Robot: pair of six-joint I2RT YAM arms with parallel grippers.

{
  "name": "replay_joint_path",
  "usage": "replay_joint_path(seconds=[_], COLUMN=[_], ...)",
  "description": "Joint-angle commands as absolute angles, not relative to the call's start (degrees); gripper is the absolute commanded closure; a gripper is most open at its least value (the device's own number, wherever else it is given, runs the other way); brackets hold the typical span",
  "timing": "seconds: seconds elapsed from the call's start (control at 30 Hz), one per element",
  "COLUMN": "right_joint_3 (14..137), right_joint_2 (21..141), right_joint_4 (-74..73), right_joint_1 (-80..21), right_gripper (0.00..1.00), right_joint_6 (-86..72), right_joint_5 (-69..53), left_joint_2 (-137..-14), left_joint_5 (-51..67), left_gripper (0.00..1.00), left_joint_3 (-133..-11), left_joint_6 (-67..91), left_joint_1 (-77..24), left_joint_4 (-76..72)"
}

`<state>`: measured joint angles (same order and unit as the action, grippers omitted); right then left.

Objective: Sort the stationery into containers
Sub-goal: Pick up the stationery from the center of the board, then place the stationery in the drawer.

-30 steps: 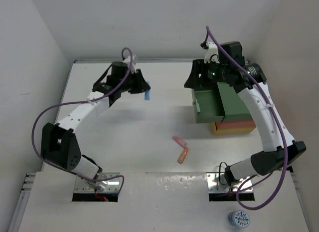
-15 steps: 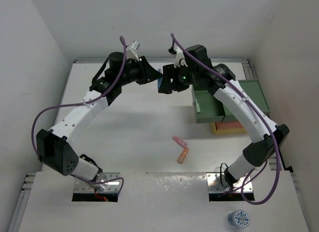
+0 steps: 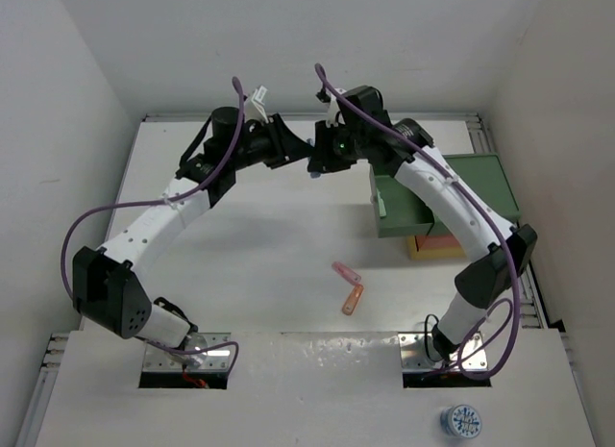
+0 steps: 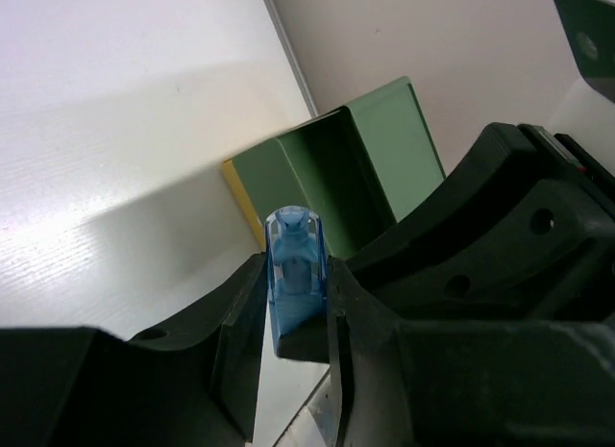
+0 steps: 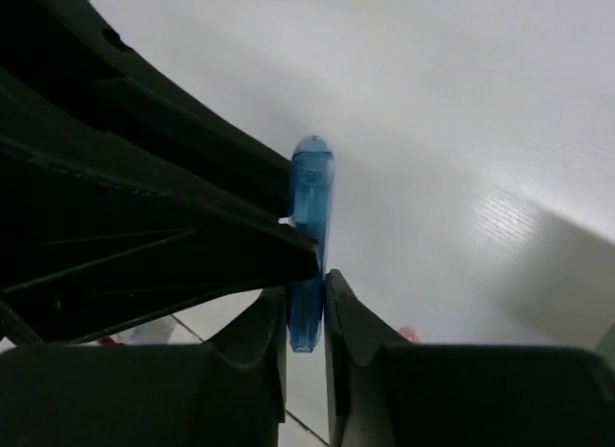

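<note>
A stubby blue marker point(image 4: 293, 264) hangs above the far middle of the table, held from both sides. My left gripper point(image 4: 296, 271) is shut on it, and so is my right gripper point(image 5: 306, 291), which pinches the marker's point(image 5: 310, 202) lower end. In the top view the left gripper point(image 3: 300, 154) and right gripper point(image 3: 319, 161) meet nose to nose, and the marker is almost hidden between them. A pink marker point(image 3: 344, 272) and an orange marker point(image 3: 353, 298) lie on the table. The stacked trays stand at the right: green point(image 3: 404, 214) on top, then red-orange point(image 3: 437, 240) and yellow point(image 3: 434, 252).
The green tray point(image 4: 380, 144) is open towards the grippers, with the yellow tray's edge point(image 4: 238, 186) below it. White walls close in the table at the back and both sides. A small round blue-and-white object point(image 3: 462, 421) lies on the near ledge at the right.
My right arm swung left from over the trays to meet the left gripper, and its jaws closed on the blue marker. The left gripper carried the marker a little to the right.
</note>
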<state>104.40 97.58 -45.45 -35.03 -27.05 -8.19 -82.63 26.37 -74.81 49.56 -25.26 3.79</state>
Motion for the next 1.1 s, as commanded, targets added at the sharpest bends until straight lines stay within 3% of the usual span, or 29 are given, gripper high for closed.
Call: replay_joint_path(seconds=[0.0,0.03,0.1,0.23,0.33,0.47,0.67,0.93,1.07], right_joint_3=[106.4,105.9,103.5,99.6,96.7,90.8,89.9,89.9,89.3], right_joint_2=[95.8,95.1,92.0,85.3,80.4,76.1,78.3,84.1,85.8], right_joint_4=[-42.5,-42.6,-43.2,-45.4,-47.8,-50.6,-56.2,-61.0,-62.5], right_joint_1=[-34.5,-34.2,-32.7,-29.2,-26.4,-22.9,-20.7,-17.1,-17.0], right_gripper=[0.90,0.98,1.00,1.00,1.00,1.00,1.00,1.00,0.85], right_joint_6=[-25.9,-25.2,-23.8,-19.9,-16.4,-12.6,-9.1,-8.1,-7.0], right_joint_5=[-6.2,-6.2,-6.2,-4.4,-1.9,-0.4,3.8,3.3,3.1], left_joint_2=[-79.9,-79.8,-79.5,-79.3,-79.4,-79.9,-81.6,-86.0,-88.5], left_joint_5=[27.6,27.2,26.5,25.5,28.0,45.8,53.9,58.6,57.7], left_gripper=[0.68,0.55,0.41,0.29,0.26,0.27,0.32,0.18,0.19], left_joint_3=[-74.7,-74.6,-74.2,-73.0,-71.3,-67.9,-63.8,-64.6,-64.2], left_joint_6=[49.8,49.5,47.7,40.6,30.3,10.8,-9.3,-37.4,-44.8], left_joint_1=[-25.4,-25.1,-23.8,-21.5,-20.6,-20.5,-24.1,-30.5,-33.0], left_joint_4=[2.5,3.1,4.8,7.1,7.5,5.3,6.5,14.5,16.7])
